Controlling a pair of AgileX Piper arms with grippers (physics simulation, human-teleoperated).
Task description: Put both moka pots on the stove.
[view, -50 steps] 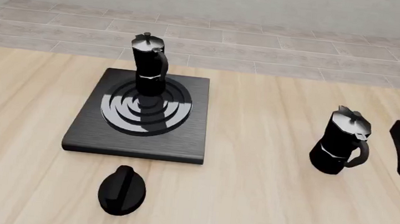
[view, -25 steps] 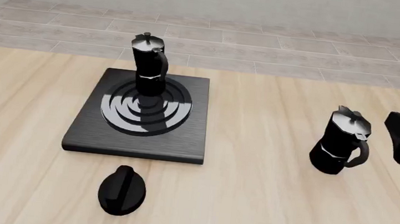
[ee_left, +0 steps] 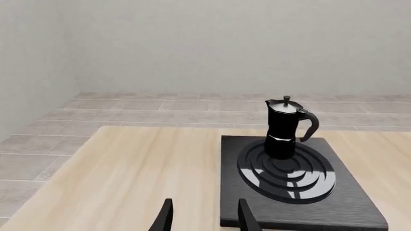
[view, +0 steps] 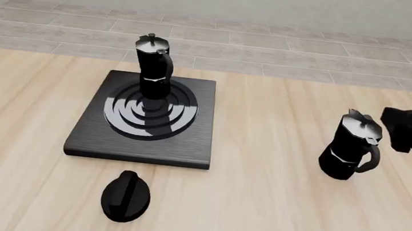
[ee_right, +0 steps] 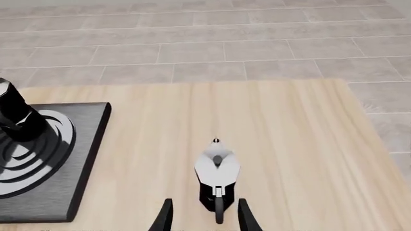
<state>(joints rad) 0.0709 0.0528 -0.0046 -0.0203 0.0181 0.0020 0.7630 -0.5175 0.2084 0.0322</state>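
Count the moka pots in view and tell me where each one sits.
2. One moka pot stands on the stove, on the far part of its burner rings. The other moka pot stands on the table, right of the stove.

Table: pale wood, matt, fine straight grain.
Stove: dark grey slab, rough matt; glossy black-and-silver rings.
2 pots: glossy black bodies, silvery metal-looking lids.
Knob: black, slight sheen.
Floor: matt grey tiles.
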